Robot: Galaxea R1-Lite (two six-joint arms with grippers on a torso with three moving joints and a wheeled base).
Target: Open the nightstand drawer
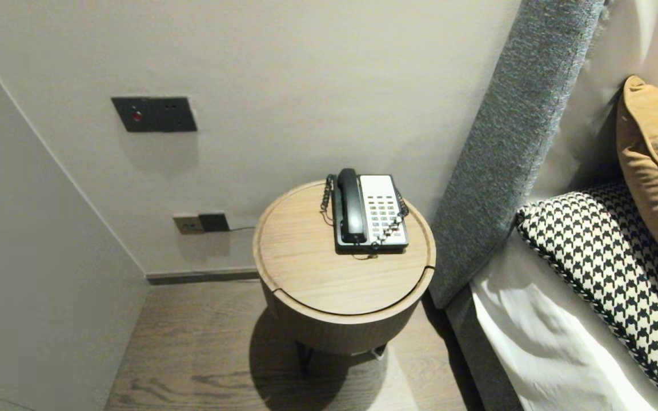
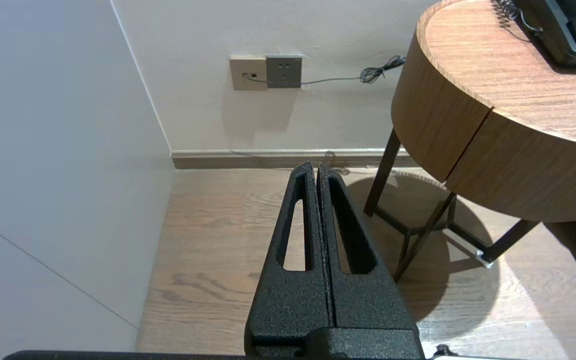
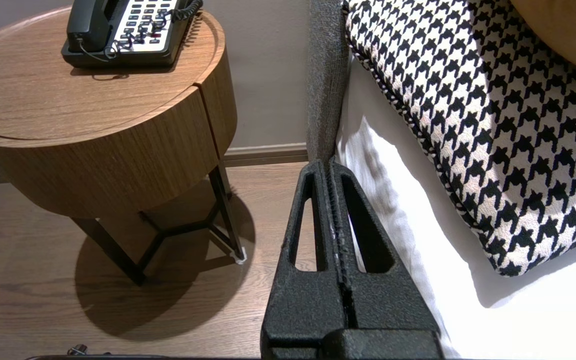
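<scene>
Both of my grippers are clamped flat, nothing between the fingers. My left gripper [image 2: 316,167] hangs low over the wood floor [image 2: 208,250], well apart from the round bedside table [image 2: 493,75]. Its wrist view catches the wall socket [image 2: 283,71] and the thin grey cable [image 2: 338,79] trailing toward the table, and it gets just a corner of the phone. My right gripper [image 3: 329,165] hovers by the bed edge, its tips in front of the white sheet [image 3: 418,240] and the foot of the grey headboard [image 3: 325,75], with the houndstooth pillow [image 3: 493,125] beyond. That wrist view shows most of the telephone [image 3: 128,30]: it sits toward the back of the tabletop, black handset [image 3: 85,22] on its cradle, coiled cord draped over the keypad. Up in the head view neither gripper appears, but it alone gives me the dark switch panel [image 1: 153,114] and most of the mustard cushion [image 1: 657,165].
</scene>
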